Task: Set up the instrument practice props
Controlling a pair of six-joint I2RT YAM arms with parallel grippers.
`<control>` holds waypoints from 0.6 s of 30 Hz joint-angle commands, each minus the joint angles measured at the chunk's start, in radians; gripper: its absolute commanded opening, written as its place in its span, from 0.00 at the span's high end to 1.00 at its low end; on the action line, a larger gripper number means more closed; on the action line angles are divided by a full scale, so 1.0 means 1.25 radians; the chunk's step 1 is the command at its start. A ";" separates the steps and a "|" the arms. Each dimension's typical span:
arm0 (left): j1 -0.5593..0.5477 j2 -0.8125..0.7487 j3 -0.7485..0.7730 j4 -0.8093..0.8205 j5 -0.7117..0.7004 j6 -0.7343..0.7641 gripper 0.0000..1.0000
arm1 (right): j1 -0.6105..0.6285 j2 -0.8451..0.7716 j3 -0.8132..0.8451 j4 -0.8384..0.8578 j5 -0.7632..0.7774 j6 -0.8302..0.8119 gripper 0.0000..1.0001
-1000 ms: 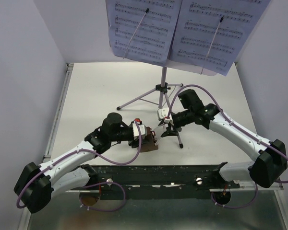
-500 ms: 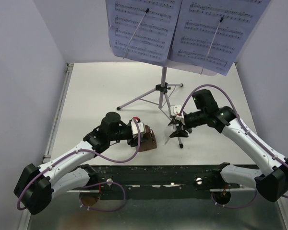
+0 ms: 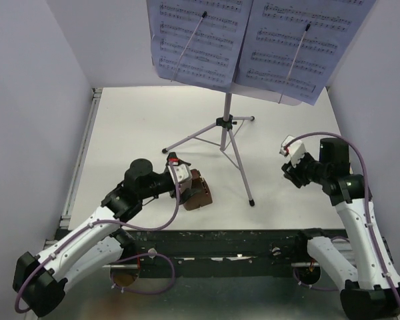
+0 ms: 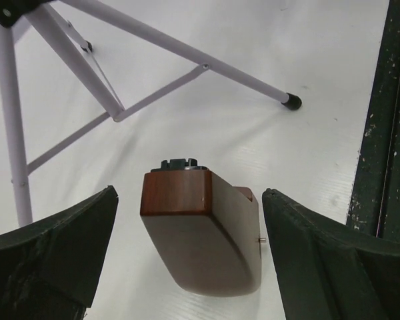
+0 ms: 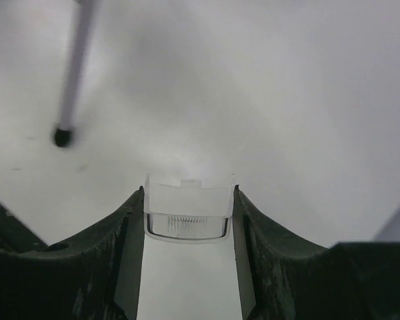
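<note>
The pale lilac music stand (image 3: pixel 288 100) rises at the back on its thin tripod (image 3: pixel 227 133), carrying two lavender sheet-music pages (image 3: pixel 200 40). The brown metronome (image 3: pixel 200 192) rests on the white table in front of the tripod. My left gripper (image 3: pixel 190 187) is open around it. In the left wrist view the metronome (image 4: pixel 200 233) lies between the fingers (image 4: pixel 67 247) with a gap on each side. My right gripper (image 3: pixel 290 172) hovers at the right, away from the tripod. It is shut on a small white translucent block (image 5: pixel 189 207).
Tripod legs spread across the table; one rubber foot (image 4: pixel 291 101) sits just beyond the metronome and shows again as the foot (image 5: pixel 63 137) left of the right fingers. A dark metal rail (image 3: pixel 220 240) runs along the near edge. Lilac walls (image 3: pixel 27 100) close both sides.
My left gripper opened off the metronome but is still around it. The right arm swung right, away from the tripod leg, still holding the white block.
</note>
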 commanded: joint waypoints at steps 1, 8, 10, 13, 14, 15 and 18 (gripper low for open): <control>0.006 -0.091 0.032 -0.031 -0.029 -0.026 0.01 | -0.112 0.041 -0.077 0.191 0.320 0.021 1.00; 0.006 -0.261 0.059 -0.222 -0.121 -0.050 0.01 | -0.203 0.373 0.134 0.138 0.353 -0.009 0.96; 0.006 -0.329 0.042 -0.250 -0.141 -0.064 0.01 | -0.205 0.478 0.229 0.072 0.377 -0.012 0.93; 0.007 -0.413 -0.001 -0.255 -0.151 -0.102 0.01 | -0.205 0.626 0.379 -0.043 0.333 0.000 0.89; 0.009 -0.437 -0.010 -0.255 -0.152 -0.112 0.01 | -0.205 0.674 0.420 -0.072 0.320 0.006 0.87; 0.007 -0.453 -0.013 -0.257 -0.155 -0.118 0.01 | -0.207 0.713 0.470 -0.101 0.312 0.013 0.85; 0.007 -0.474 -0.008 -0.269 -0.170 -0.124 0.01 | -0.207 0.812 0.553 -0.143 0.286 0.046 0.81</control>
